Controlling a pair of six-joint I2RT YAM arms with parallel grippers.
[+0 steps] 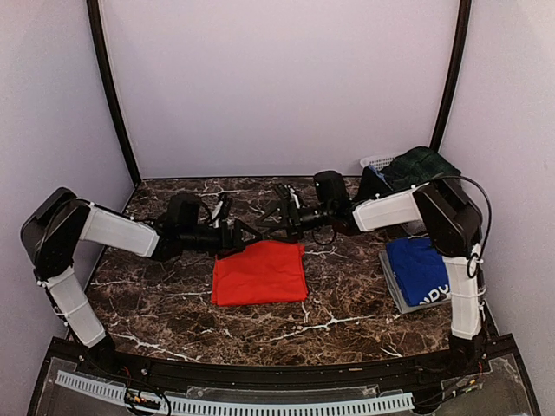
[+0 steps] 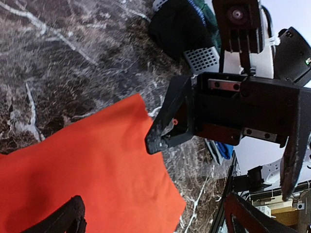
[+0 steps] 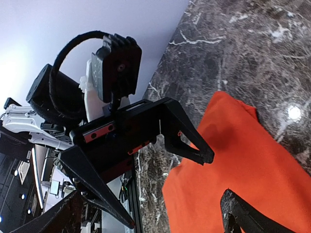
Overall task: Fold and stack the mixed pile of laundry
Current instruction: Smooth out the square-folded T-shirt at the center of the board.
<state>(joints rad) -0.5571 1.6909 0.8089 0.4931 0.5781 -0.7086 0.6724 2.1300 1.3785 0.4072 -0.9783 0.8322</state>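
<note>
A folded red-orange T-shirt [image 1: 260, 273] lies flat in the middle of the marble table [image 1: 156, 303]. My left gripper [image 1: 241, 234] and right gripper [image 1: 279, 218] face each other just over the shirt's far edge, both open and holding nothing. In the left wrist view the red-orange T-shirt [image 2: 87, 170] lies under my left gripper [image 2: 155, 223], with the right gripper [image 2: 218, 111] opposite. The right wrist view has the red-orange T-shirt [image 3: 243, 165] under my right gripper [image 3: 150, 221]. A folded royal blue T-shirt [image 1: 418, 269] rests on the grey tray [image 1: 395, 290]. A dark green tartan skirt [image 1: 421, 165] sits in the basket.
The white slotted basket [image 1: 377, 162] stands at the back right corner, with a black garment [image 2: 177, 29] hanging over its side. Black frame posts [image 1: 111, 95] rise at both back corners. The grey tray lies beside the right arm's base.
</note>
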